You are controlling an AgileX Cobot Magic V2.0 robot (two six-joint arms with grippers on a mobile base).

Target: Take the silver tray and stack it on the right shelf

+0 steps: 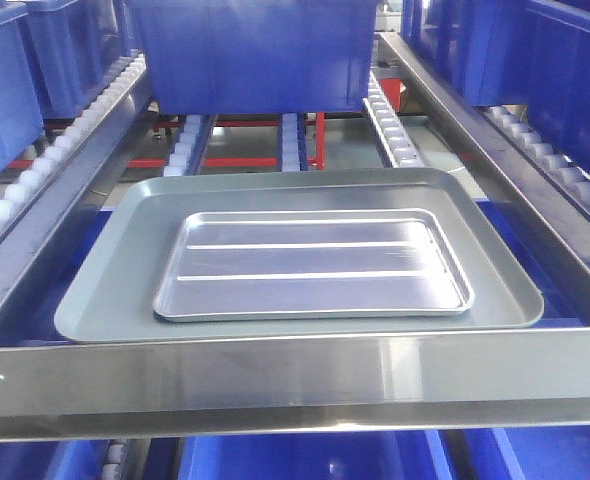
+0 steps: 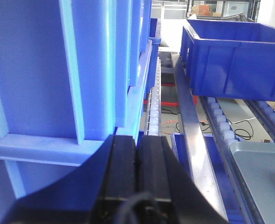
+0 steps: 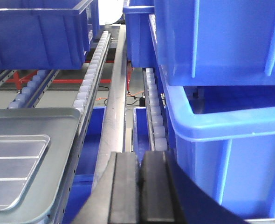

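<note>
The shiny silver tray (image 1: 313, 265) with two long ridges lies flat inside a larger dull grey-blue tray (image 1: 100, 300). Both sit on a sloping shelf bay behind its broad steel front bar (image 1: 295, 385). Part of the silver tray shows at the left of the right wrist view (image 3: 9, 170). My right gripper (image 3: 138, 156) is shut and empty, over the steel rail to the right of the trays. My left gripper (image 2: 137, 137) is shut and empty, beside a blue bin (image 2: 49, 70) to the left of the trays. Neither gripper shows in the front view.
A blue bin (image 1: 250, 50) stands on the same bay behind the trays. White roller rails (image 1: 390, 120) and steel side rails (image 1: 495, 170) flank the bay. Stacked blue bins (image 3: 221, 93) fill the bay to the right, and more blue bins (image 1: 5, 90) stand in the left one.
</note>
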